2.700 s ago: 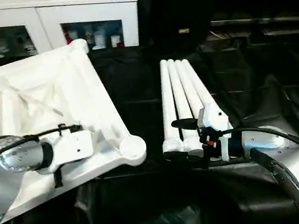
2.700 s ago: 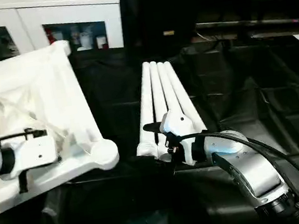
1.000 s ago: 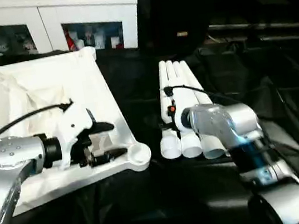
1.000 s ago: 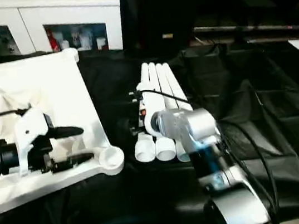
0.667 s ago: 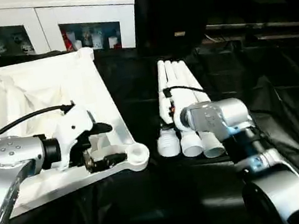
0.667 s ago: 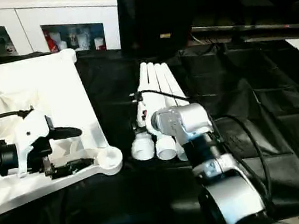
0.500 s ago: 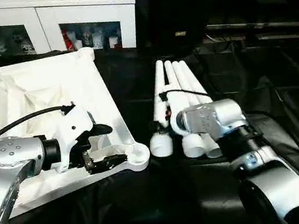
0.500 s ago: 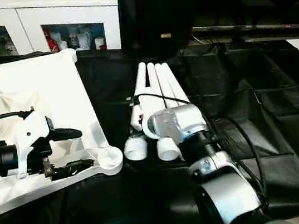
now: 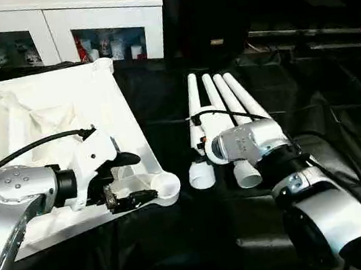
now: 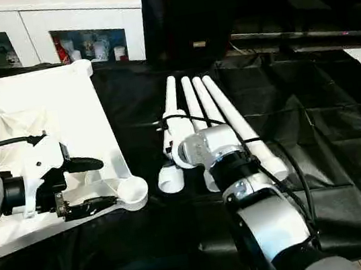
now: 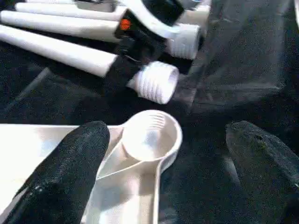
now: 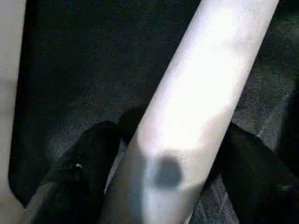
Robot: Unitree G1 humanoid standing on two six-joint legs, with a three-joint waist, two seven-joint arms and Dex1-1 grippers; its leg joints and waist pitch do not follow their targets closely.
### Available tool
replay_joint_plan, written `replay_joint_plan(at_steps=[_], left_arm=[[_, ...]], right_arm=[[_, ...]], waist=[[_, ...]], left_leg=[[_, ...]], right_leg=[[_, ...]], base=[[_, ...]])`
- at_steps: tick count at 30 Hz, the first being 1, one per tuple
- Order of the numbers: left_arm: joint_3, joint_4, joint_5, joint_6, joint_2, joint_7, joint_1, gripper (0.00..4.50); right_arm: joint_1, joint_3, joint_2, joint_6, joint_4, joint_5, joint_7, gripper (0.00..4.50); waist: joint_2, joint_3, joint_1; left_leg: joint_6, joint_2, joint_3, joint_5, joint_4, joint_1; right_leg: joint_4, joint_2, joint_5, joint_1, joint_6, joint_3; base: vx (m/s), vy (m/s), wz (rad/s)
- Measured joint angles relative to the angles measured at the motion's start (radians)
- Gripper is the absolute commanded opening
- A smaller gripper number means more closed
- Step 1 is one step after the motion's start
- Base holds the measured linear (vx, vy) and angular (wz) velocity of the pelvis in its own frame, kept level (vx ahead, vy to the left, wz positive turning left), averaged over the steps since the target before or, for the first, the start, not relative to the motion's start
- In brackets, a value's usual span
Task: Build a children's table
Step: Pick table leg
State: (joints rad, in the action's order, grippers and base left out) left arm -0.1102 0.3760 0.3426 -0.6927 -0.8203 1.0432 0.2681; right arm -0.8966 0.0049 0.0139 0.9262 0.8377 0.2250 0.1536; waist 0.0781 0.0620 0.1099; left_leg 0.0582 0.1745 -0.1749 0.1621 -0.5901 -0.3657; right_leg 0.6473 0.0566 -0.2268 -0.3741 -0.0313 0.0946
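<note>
My right gripper [image 12: 163,186] has closed around one table leg [image 9: 195,129], swinging its threaded end away from the other legs [image 9: 238,109]. My left gripper [image 9: 127,179] gapes empty just beside the tabletop [image 9: 43,128] corner socket [image 11: 150,135]. Bringing the leg to the socket comes next.

Light fell hard from above and the white table top [image 9: 49,120] glared until its ribs nearly vanished. The black cloth [image 10: 319,155] swallowed detail, showing faint sheen on creases. In the right wrist view a leg [image 12: 196,102] sat blurred, overexposed, close to the lens.
</note>
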Motion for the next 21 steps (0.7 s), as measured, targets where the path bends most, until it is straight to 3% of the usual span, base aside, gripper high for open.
replay_joint_plan(at_steps=[4,8,11,21], left_arm=[[-0.015,0.019,-0.015,-0.024,-0.006,-0.029,-0.004,4.50],[-0.006,0.020,-0.025,-0.027,0.053,-0.098,-0.017,4.50],[-0.005,0.020,-0.024,-0.027,0.065,-0.121,-0.023,4.50],[0.017,0.020,-0.024,0.004,0.113,-0.175,-0.032,4.50]], right_arm=[[0.003,-0.037,-0.003,-0.015,0.012,0.013,-0.007,2.80],[0.028,-0.075,-0.010,-0.022,0.006,0.033,-0.012,2.50],[0.037,-0.077,-0.022,-0.022,0.006,0.037,-0.011,2.34],[0.049,-0.119,-0.026,-0.026,0.009,0.040,-0.017,2.02]], waist=[[0.002,-0.001,0.000],[0.005,-0.004,0.002],[0.011,-0.008,0.001],[0.013,-0.009,0.002]], left_leg=[[0.000,0.000,0.000,0.000,0.000,0.000],[0.000,0.000,0.000,0.000,0.000,0.001],[0.000,0.000,0.000,0.000,0.000,0.002],[0.000,0.000,0.001,0.000,-0.001,0.008]], right_leg=[[0.000,0.000,0.000,0.000,0.000,0.000],[0.000,0.000,0.000,0.002,0.000,0.000],[0.000,0.000,0.000,0.002,0.000,0.000],[-0.001,0.000,0.000,0.008,0.001,0.000]], base=[[0.000,0.000,0.00],[0.000,0.000,0.00],[0.000,0.000,0.00],[0.000,0.000,0.00]])
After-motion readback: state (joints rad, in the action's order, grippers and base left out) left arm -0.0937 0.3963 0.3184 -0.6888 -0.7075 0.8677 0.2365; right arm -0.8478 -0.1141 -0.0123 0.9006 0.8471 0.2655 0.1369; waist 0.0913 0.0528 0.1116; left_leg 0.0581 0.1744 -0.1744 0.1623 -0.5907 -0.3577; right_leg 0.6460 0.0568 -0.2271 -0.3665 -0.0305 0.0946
